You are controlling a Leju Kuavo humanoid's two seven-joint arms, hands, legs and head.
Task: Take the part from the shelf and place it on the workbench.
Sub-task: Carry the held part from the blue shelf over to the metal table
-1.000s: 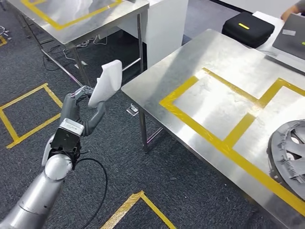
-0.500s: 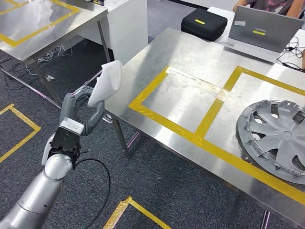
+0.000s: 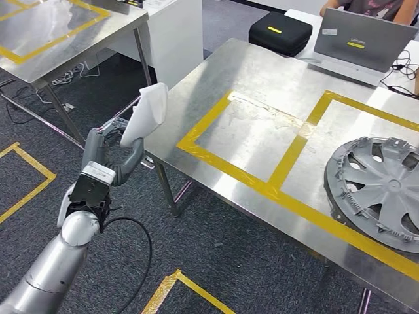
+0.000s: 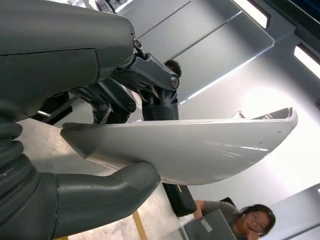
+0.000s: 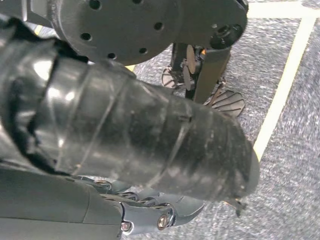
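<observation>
My left hand (image 3: pixel 106 147) holds a white, curved plastic part (image 3: pixel 146 112) raised above the carpet, just off the near left corner of the steel workbench (image 3: pixel 247 140). In the left wrist view the part (image 4: pixel 188 145) lies pinched between the thick thumb (image 4: pixel 105 195) and the darker fingers (image 4: pixel 151 75). My right hand (image 5: pixel 151 212) hangs low over the grey carpet; only a strip of its fingers shows, and I cannot make out how they lie.
A grey hubcap (image 3: pixel 383 190) lies on the workbench's right side, inside yellow tape lines. A black case (image 3: pixel 280 33) and a laptop (image 3: pixel 361 42) sit at the far edge, where a person (image 3: pixel 368 6) sits. A second steel table (image 3: pixel 59 33) stands at the left.
A second ago the camera swung, so the workbench and hubcap now sit more fully in the picture. My left hand keeps the same hold on the white part.
</observation>
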